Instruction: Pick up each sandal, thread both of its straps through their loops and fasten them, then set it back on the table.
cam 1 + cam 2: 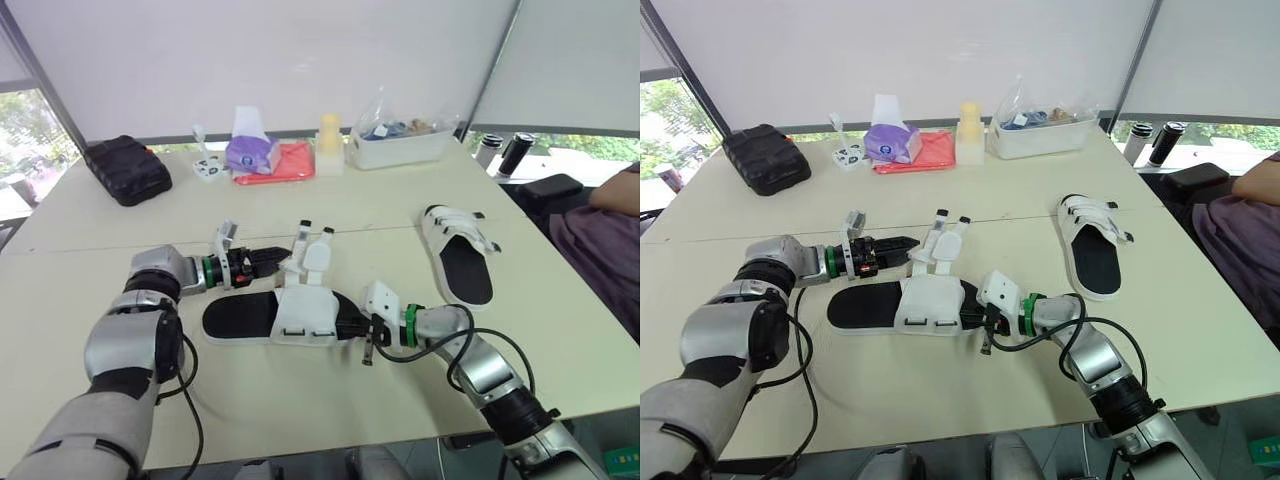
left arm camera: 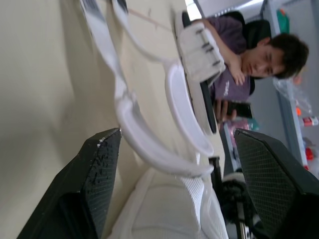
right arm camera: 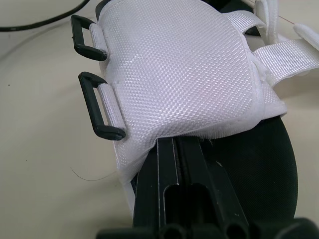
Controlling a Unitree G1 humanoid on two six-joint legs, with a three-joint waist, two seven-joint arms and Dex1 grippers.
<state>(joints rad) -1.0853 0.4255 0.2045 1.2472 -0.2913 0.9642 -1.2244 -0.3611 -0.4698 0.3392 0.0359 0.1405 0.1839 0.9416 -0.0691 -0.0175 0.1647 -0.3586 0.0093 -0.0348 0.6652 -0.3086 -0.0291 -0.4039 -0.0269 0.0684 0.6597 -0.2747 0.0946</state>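
**Unfastened sandal between two grippers**

Flat on cream table: black-soled sandal with white mesh upper. Loose white webbing straps between parted fingers of left gripper. Right gripper clenched, tucked beneath that upper. Second matching sandal well apart, rightward.

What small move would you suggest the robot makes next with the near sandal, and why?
Probably close the left claw on the strap lying between its open fingers: both straps lie loose, not yet through the black loops, and the shut right claw, tucked under the white upper, seems to steady the sandal.
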